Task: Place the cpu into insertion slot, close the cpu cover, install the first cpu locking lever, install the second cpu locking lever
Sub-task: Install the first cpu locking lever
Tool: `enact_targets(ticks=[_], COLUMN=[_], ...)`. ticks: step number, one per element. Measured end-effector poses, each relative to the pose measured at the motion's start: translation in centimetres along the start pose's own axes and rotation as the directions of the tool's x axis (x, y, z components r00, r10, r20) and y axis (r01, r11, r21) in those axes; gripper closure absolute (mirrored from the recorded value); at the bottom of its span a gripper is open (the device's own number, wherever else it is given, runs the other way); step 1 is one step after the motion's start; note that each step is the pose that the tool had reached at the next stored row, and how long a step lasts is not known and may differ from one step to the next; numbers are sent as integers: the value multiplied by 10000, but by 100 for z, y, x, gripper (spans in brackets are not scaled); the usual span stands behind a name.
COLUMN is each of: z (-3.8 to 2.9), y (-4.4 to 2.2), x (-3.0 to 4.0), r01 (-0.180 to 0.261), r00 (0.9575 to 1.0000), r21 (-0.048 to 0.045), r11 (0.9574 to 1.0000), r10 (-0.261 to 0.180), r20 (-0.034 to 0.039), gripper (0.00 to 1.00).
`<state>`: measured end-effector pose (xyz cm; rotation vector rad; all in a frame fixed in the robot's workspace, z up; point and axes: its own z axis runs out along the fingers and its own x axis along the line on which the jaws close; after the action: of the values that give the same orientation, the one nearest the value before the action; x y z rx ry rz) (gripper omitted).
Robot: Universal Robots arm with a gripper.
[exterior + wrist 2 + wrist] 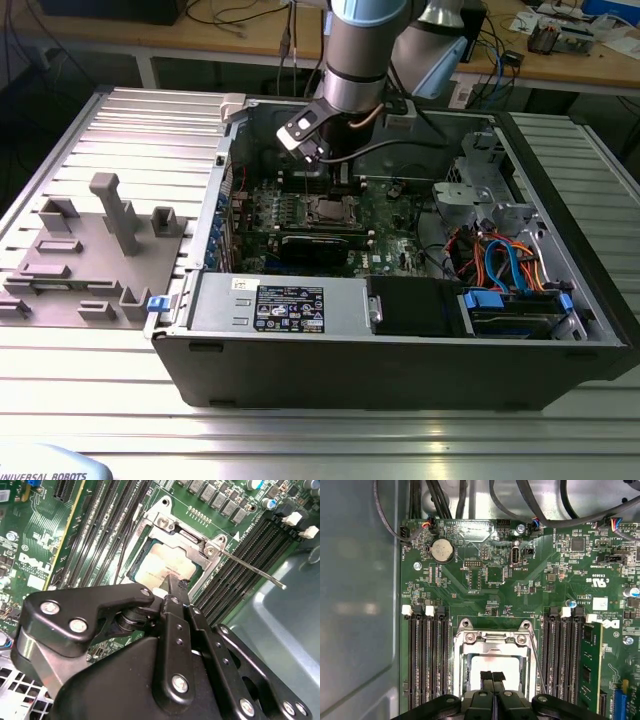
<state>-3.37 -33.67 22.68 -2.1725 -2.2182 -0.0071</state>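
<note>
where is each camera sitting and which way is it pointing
Exterior view: off the arm, raised beside the open computer case, looking down into it; the arm reaches in from the far side.
First wrist view: on the arm, facing straight down at the motherboard; the shut gripper shows over the cpu.
Second wrist view: on the arm, looking slantwise along the gripper and its black linkage toward the cpu.
Shared: both wrist views show the gripper, the cpu and the cpu cover.
</note>
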Motion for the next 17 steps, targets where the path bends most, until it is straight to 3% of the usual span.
enact_targets(ticks=[5,9,17], z=[-67,-160,-360], y=[-1,-3,-8], x=[2,5,11], r01=[0,2,4], r00=[10000,10000,10000], r21=[-1,-14,-138], r11=[10000,10000,9999], r10=[0,-2,-4], r20=[-1,0,11], gripper=[89,89,89])
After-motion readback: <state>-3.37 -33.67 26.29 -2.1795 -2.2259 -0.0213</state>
